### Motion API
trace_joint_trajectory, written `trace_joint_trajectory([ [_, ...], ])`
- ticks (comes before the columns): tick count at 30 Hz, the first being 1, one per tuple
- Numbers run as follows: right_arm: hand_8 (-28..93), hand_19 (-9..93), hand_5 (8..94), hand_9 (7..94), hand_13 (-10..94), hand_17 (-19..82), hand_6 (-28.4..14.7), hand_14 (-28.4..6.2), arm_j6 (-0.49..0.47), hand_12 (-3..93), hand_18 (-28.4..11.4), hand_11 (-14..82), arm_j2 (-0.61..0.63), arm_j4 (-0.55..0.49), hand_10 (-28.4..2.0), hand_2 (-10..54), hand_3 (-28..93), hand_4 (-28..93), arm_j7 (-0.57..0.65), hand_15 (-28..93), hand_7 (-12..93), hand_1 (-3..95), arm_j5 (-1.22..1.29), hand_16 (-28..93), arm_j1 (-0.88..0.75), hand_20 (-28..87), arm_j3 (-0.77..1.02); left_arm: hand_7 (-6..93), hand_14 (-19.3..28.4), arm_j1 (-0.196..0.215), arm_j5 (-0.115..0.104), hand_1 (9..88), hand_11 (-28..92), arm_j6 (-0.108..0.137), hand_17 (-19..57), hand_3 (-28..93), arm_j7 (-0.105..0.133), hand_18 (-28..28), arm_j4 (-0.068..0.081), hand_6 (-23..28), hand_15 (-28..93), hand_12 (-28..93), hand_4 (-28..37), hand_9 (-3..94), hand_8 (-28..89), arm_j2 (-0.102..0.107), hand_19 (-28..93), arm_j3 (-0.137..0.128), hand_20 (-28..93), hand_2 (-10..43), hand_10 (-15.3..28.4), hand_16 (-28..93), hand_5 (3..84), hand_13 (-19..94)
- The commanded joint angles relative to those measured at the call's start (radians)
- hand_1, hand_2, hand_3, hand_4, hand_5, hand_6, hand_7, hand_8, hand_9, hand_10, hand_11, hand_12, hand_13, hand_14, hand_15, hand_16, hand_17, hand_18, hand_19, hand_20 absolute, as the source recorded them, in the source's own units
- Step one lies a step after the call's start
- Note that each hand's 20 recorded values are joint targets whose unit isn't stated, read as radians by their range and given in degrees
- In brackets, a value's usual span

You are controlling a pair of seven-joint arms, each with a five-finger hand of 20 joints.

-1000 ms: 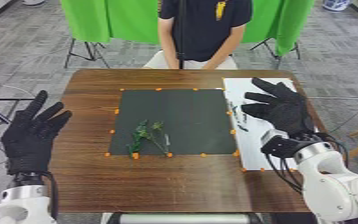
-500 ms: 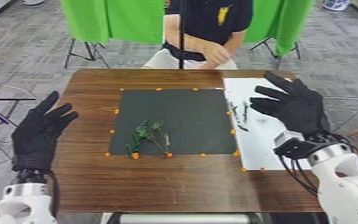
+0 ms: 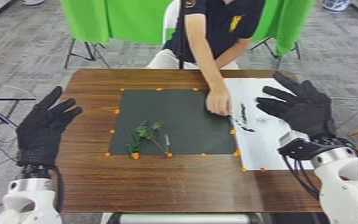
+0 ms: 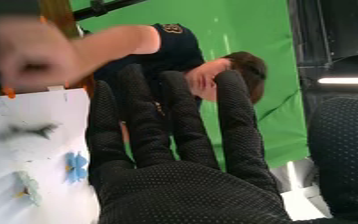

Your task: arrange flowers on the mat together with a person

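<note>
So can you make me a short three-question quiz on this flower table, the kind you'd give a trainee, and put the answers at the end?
1. Multiple choice: What lies on the dark mat?
a) a pair of scissors
b) green sprigs
c) a glass vase

2. True or false: In the head view, the left robot hand is open, out to the left of the mat.

3. Fill in the blank: In the head view, the person's hand is down by the mat's ____ edge, the side where the white sheet lies.

Key: 1 b; 2 true; 3 right
</note>
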Motion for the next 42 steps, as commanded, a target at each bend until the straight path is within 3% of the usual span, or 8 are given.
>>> trace_joint_trajectory([
  [1,-10,49,42.2,42.9,35,4,1.9,-21.0,0.003,14.2,-28.0,7.4,-0.015,0.020,-17.5,16.0,78,-27,0.013,24,11,9.0,0.029,18,0.028,14,-0.018,10.7,27.5,-0.016,0.004,18.7,22,-0.013,-8.7,76,-0.023,24.7,0.009,5.2,49,12,-28.3,40.4,-9,-0.010,46,0.008,19,4.3,18.3,-7,40.3,30],
  [5,-10,49,42.1,43.0,35,3,1.9,-21.1,0.009,14.2,-28.1,7.4,-0.011,0.024,-17.5,15.9,78,-27,0.011,24,11,9.0,0.015,18,0.025,14,-0.025,10.7,27.5,-0.002,-0.003,18.8,22,-0.004,-8.7,76,-0.015,24.7,0.004,5.2,50,12,-28.3,40.4,-9,-0.006,46,0.009,19,4.4,18.3,-7,40.3,30],
  [10,-10,49,42.2,43.2,35,3,2.0,-21.1,0.001,14.2,-28.0,7.6,-0.019,0.021,-17.6,15.9,78,-27,0.020,24,11,9.0,0.012,17,0.009,14,-0.025,10.8,27.5,0.004,0.004,19.4,22,-0.007,-8.7,77,-0.034,24.7,0.000,5.3,50,12,-28.3,40.4,-9,-0.018,46,0.000,19,4.4,18.3,-7,40.3,30],
  [12,-10,49,42.1,43.2,35,3,2.0,-21.0,0.001,14.2,-28.0,7.7,-0.020,0.021,-17.6,15.9,78,-27,0.022,25,11,9.0,0.009,17,0.010,14,-0.028,10.8,27.5,0.008,-0.001,19.5,22,-0.004,-8.7,77,-0.025,24.7,-0.001,5.5,50,12,-28.3,40.4,-9,-0.013,46,0.002,19,4.4,18.3,-7,40.2,30],
  [22,-10,49,42.3,43.5,35,3,2.0,-21.1,0.005,14.2,-28.1,7.8,-0.015,0.020,-17.7,15.9,78,-27,0.025,26,11,9.0,0.004,17,0.010,14,-0.038,11.0,27.5,0.009,0.007,19.8,23,-0.011,-8.7,77,-0.049,24.6,-0.002,5.7,50,12,-28.3,40.2,-9,-0.026,47,-0.006,19,4.3,18.6,-7,40.1,30],
  [29,-10,50,42.6,43.9,37,4,2.0,-21.1,0.031,14.2,-28.1,8.3,-0.007,0.017,-17.7,15.1,79,-27,0.018,28,11,9.9,-0.009,17,0.009,14,-0.042,11.0,27.6,0.016,-0.001,20.0,23,-0.003,-8.7,77,-0.039,24.5,-0.005,6.0,50,12,-28.3,40.2,-9,-0.015,47,0.000,19,4.2,18.7,-7,40.3,30],
  [34,-10,50,43.1,44.4,37,4,1.8,-21.0,0.063,14.4,-28.1,8.9,0.006,0.015,-17.8,14.1,80,-26,0.025,30,12,11.0,-0.043,17,0.016,14,-0.052,11.1,27.5,0.014,0.001,20.3,23,-0.005,-8.7,77,-0.046,24.5,-0.004,6.0,51,12,-28.3,40.2,-9,-0.017,47,-0.001,19,4.3,18.7,-7,40.3,30],
  [42,-11,57,43.9,47.6,42,9,1.5,-19.1,0.111,15.5,-28.2,16.9,0.051,-0.002,-17.6,7.0,80,-24,0.100,42,15,19.0,-0.302,14,0.041,17,-0.046,11.2,27.6,0.023,-0.004,20.4,23,0.002,-8.4,77,-0.034,24.7,-0.008,6.0,51,11,-28.3,40.2,-9,-0.010,48,-0.004,19,4.3,19.0,-7,40.3,30],
])
